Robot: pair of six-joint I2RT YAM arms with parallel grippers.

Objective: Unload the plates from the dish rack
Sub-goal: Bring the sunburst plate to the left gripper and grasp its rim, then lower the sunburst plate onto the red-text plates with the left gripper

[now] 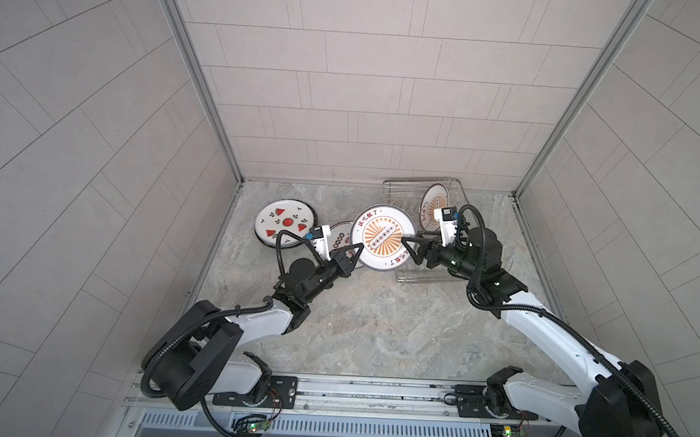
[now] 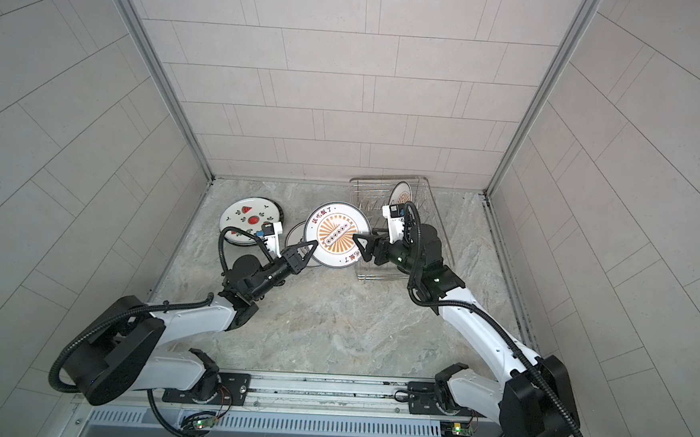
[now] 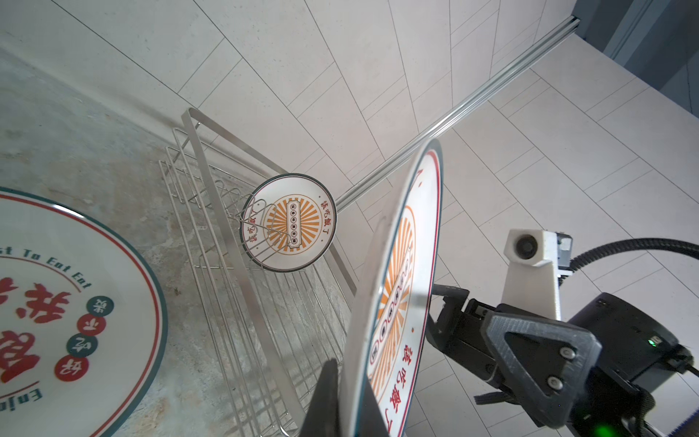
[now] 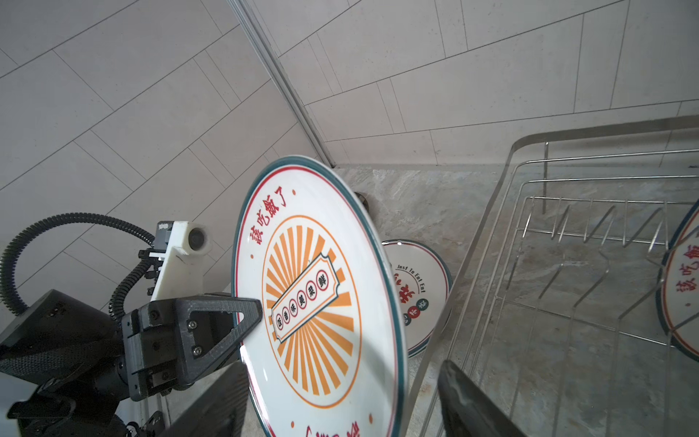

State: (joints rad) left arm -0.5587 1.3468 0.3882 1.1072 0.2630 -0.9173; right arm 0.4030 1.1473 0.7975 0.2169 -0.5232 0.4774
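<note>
The left claw (image 1: 353,254) is clamped shut on the rim of a white plate with an orange sunburst print (image 1: 383,230). It holds this sunburst plate tilted and clear of the grey marbled surface (image 1: 354,332). In the right wrist view, one dark finger lies over the printed face at the rim.

The right claw (image 1: 408,244) is at the opposite rim of the same plate. Its jaws are spread wide, one on each side of the edge, and they are not pinching it.

Just beside the held plate, on the left arm's side, a white plate with red characters (image 1: 341,237) lies flat on the surface. The held plate partly covers it in both top views. Next along, a plate with red watermelon slices (image 1: 283,221) also lies flat.

On the right arm's side, the silver wire dish rack (image 1: 396,191) stands against the back wall. A second sunburst plate (image 1: 434,204) stands on edge among its tines, at the end furthest from the held plate.
</note>
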